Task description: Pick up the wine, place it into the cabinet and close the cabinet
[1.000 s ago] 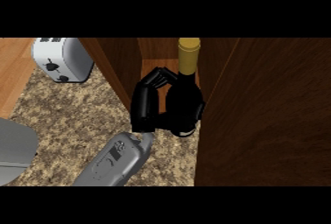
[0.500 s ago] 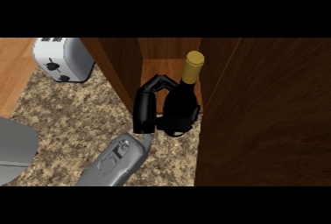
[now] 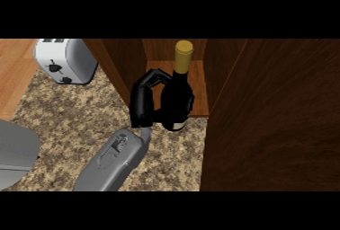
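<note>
at the open cabinet (image 3: 123, 67), the left robot hand (image 3: 141, 101) curls round the wine bottle (image 3: 178, 92), its base seemingly overhanging the shelf (image 3: 200, 95), liable to topple if released.

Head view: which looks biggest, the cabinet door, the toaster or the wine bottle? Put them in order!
1. Cabinet door, clearly biggest.
2-3. Toaster and wine bottle look about alike: bottle longer, toaster wider, and the robot hand hides part of the bottle.

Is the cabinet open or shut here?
Open: the cabinet interior shows behind the wine bottle held by the left hand; the door stands swung out.
</note>
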### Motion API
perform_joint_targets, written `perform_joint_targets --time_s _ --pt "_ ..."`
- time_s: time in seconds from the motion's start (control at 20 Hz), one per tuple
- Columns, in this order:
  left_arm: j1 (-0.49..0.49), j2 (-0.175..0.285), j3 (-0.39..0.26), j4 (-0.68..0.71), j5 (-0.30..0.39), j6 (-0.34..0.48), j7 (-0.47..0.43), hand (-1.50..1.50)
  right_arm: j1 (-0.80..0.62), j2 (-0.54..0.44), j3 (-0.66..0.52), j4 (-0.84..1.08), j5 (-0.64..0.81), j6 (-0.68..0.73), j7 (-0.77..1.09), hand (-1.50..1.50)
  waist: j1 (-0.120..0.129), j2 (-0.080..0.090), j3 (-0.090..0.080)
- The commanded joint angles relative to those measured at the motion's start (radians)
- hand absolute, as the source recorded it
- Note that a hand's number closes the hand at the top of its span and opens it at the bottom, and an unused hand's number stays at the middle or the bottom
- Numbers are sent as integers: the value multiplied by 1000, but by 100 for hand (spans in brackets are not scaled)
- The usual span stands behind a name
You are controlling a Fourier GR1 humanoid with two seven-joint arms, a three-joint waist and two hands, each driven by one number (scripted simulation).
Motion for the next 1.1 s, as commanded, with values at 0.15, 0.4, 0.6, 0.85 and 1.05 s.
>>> perform_joint_targets --time_s 0.15,0.4,0.6,0.85,1.05 --pt "-79 -5 50 139 48 -17 -41 150 69 29 2 -113 -62 1 -7 -150 -10 2 0" --pt "-103 -1 147 210 41 -150 -46 150 51 8 -49 -109 -124 4 24 -150 -4 1 0" --pt "-180 -6 179 351 59 -165 -64 150 29 7 -27 -111 -115 0 47 -150 -10 3 0" --pt "-266 -6 209 469 70 -159 -89 150 36 4 -49 -65 -137 24 11 -150 -10 4 0" --pt "-346 -6 254 592 102 -182 -153 150 59 40 41 -85 -42 15 -2 -150 -20 7 0"
